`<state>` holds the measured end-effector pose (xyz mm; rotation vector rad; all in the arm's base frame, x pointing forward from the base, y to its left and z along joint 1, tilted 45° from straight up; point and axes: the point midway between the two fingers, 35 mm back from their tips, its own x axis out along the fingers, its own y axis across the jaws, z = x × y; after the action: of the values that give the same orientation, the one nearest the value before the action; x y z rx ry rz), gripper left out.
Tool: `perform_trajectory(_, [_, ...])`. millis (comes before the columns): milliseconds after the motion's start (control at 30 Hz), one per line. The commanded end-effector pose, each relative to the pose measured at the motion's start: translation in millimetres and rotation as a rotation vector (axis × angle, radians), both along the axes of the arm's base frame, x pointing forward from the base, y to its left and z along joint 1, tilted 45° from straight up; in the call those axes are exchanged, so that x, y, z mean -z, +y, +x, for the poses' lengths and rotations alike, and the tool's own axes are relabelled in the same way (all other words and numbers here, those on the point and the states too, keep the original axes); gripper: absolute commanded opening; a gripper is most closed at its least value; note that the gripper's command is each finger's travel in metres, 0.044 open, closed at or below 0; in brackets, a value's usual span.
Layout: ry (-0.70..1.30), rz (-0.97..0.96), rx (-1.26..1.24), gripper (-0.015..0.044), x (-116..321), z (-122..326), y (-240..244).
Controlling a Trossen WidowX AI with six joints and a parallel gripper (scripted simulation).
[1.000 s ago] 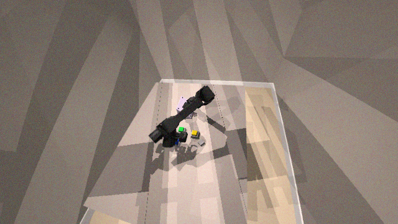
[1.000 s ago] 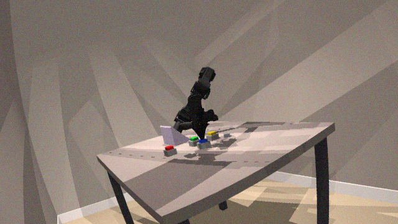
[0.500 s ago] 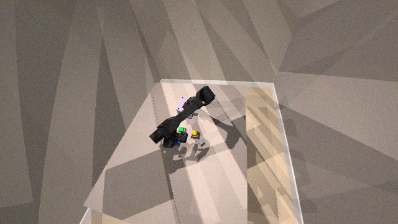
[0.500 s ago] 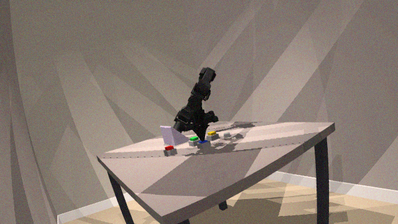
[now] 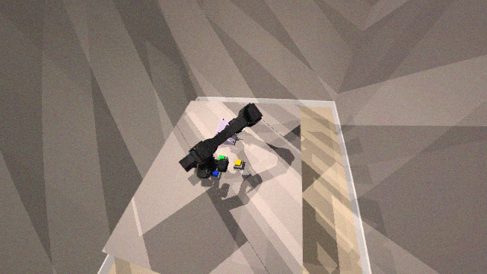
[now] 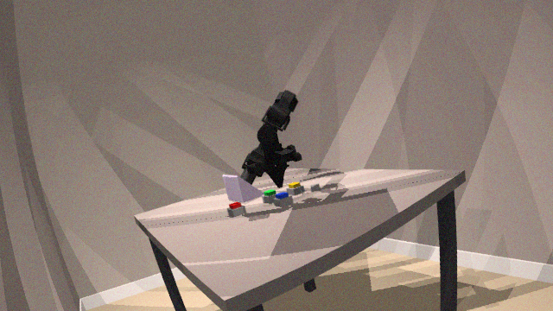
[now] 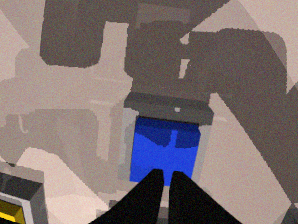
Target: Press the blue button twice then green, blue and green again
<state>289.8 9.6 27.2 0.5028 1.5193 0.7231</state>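
Observation:
The blue button (image 5: 215, 173) (image 6: 282, 195) (image 7: 165, 156) sits in a grey housing, its cap standing up. My gripper (image 6: 281, 186) (image 7: 165, 179) is shut and empty. Its tips are a little above the table buttons; in the wrist view they overlap the near edge of the blue cap, with a gap visible in the exterior view. The green button (image 5: 222, 157) (image 6: 269, 193) stands beside the blue one and is out of the wrist view. The fingertips cannot be made out in the top view, where the arm covers them.
The yellow button (image 5: 238, 162) (image 6: 295, 185) (image 7: 10, 213) stands to one side of the blue one. The red button (image 6: 235, 205) stands near a pale lilac wedge (image 5: 221, 126) (image 6: 233, 187). A small grey block (image 6: 314, 187) lies beyond the yellow button.

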Motion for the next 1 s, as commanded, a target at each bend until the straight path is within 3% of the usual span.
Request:
perform_trajectory(0, [-0.001,-0.004,-0.01,0.002,-8.8,1.1,-8.1])
perform_trajectory(167, [0.001,-0.005,-0.01,0.002,-45.5,5.3,-44.2])
perform_trajectory(367, [0.002,-0.005,-0.01,0.002,-47.2,3.1,-46.1])
perform_trajectory(633, [0.008,-0.006,-0.01,0.002,-51.4,-87.7,-54.0])
perform_trajectory(967, [0.007,-0.006,-0.01,0.002,-38.0,-90.0,-41.5])
